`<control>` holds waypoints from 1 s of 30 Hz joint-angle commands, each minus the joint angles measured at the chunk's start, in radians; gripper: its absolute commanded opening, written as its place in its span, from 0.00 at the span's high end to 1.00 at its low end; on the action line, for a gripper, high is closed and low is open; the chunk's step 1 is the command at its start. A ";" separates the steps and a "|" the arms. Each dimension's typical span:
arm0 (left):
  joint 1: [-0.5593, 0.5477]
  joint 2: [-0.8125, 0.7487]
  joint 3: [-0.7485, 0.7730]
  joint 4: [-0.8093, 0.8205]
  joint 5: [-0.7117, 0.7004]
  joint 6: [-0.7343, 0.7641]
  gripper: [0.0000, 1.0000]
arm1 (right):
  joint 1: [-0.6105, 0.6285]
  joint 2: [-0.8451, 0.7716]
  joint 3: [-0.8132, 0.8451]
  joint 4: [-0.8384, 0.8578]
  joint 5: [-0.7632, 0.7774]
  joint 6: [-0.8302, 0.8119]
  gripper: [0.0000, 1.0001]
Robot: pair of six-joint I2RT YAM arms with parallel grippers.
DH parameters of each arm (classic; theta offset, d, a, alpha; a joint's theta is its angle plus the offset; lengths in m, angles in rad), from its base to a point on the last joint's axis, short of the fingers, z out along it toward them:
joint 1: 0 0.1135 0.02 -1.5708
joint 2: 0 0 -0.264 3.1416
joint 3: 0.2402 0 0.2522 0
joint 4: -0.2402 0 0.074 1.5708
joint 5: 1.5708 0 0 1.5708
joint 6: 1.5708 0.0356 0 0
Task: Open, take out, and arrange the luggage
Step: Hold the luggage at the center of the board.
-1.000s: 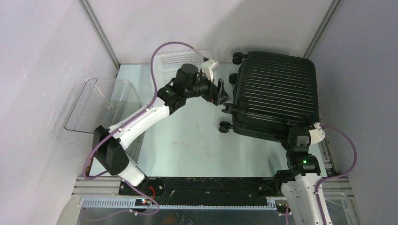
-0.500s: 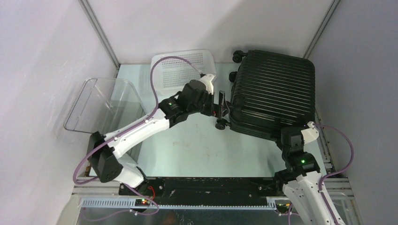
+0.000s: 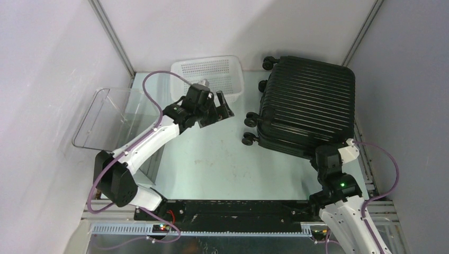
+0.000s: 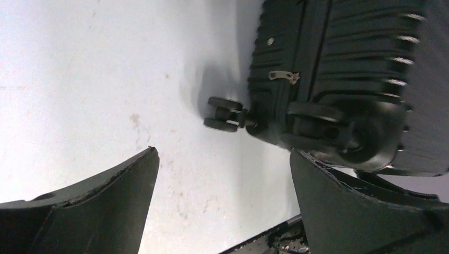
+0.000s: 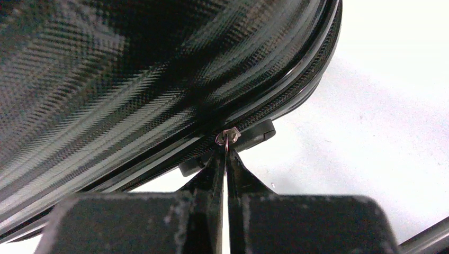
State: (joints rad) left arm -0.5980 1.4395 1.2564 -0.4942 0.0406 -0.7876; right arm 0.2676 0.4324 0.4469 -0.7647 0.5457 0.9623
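Big black ribbed hard-shell suitcase (image 3: 312,106) lies closed at two o'clock on the pale table (image 3: 212,159), wheels pointing to nine. Right gripper (image 5: 226,151) is pinched tight on its silver zipper pull (image 5: 227,136) (six o'clock edge). Left gripper (image 3: 222,105) hangs spread wide, holding nothing, just off the white perforated plastic basket (image 3: 206,59) at twelve. A clear plastic bin (image 3: 114,114) sits at nine.

Your luggage (image 3: 310,108) lies flat on the right of the table (image 3: 212,159), wheels (image 3: 250,119) facing left, zipper pull (image 5: 227,136) at its near edge. The basket (image 3: 209,74) sits left of it at the back, the bin (image 3: 114,114) farther left.
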 commanded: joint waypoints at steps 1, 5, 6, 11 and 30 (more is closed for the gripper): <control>-0.010 -0.064 0.022 -0.053 -0.063 -0.098 0.03 | 0.011 -0.032 0.023 0.065 0.026 0.034 1.00; -0.023 -0.057 0.053 -0.116 -0.121 -0.254 0.07 | 0.012 -0.031 0.023 0.063 0.028 0.035 1.00; -0.038 -0.061 0.062 -0.135 -0.167 -0.311 0.07 | 0.013 -0.031 0.023 0.063 0.027 0.035 1.00; -0.082 -0.034 0.155 -0.276 -0.234 -0.503 0.11 | 0.019 -0.037 0.022 0.056 0.029 0.032 1.00; -0.136 0.321 0.510 -0.439 -0.070 -0.761 0.14 | 0.063 -0.031 0.019 0.065 0.056 0.032 1.00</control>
State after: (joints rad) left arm -0.7177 1.7298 1.6852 -0.8936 -0.0483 -1.5009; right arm 0.3111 0.4049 0.4419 -0.7868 0.5632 0.9771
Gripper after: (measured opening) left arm 0.851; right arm 0.008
